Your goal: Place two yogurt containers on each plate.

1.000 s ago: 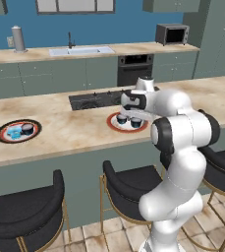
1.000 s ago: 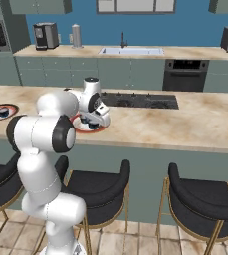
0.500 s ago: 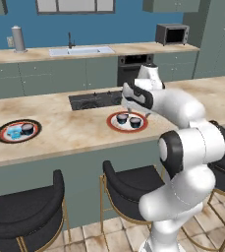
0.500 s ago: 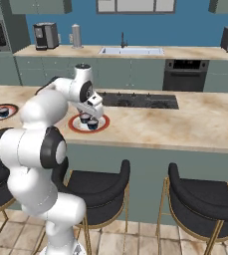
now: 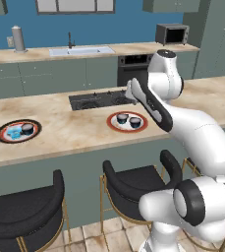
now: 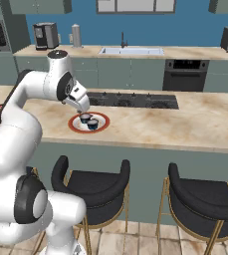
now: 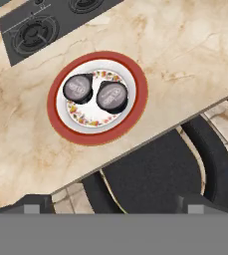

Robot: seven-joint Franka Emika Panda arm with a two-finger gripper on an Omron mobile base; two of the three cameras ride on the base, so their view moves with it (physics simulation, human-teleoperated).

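Yogurt containers sit two to a plate — you can see two dark cups [image 7: 77,88] [image 7: 112,96] side by side on the red-rimmed white plate [image 7: 135,107] near the cooktop [image 5: 100,99], and at 9 o'clock the dark-edged plate [image 5: 6,139] holds a light blue cup [image 5: 14,132] and a dark cup [image 5: 28,129] — the claw's grip you cannot tell.

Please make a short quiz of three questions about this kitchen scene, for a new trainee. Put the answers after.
1. True or false: the red-rimmed plate holds two dark yogurt cups.
2. Which cup colours sit on the dark-edged plate? A) two light blue B) one light blue, one dark C) two dark
3. What lies on the counter just behind the red-rimmed plate?

Key:
1. True: first cup, second cup.
2. B: light blue cup, dark cup.
3. The black cooktop.
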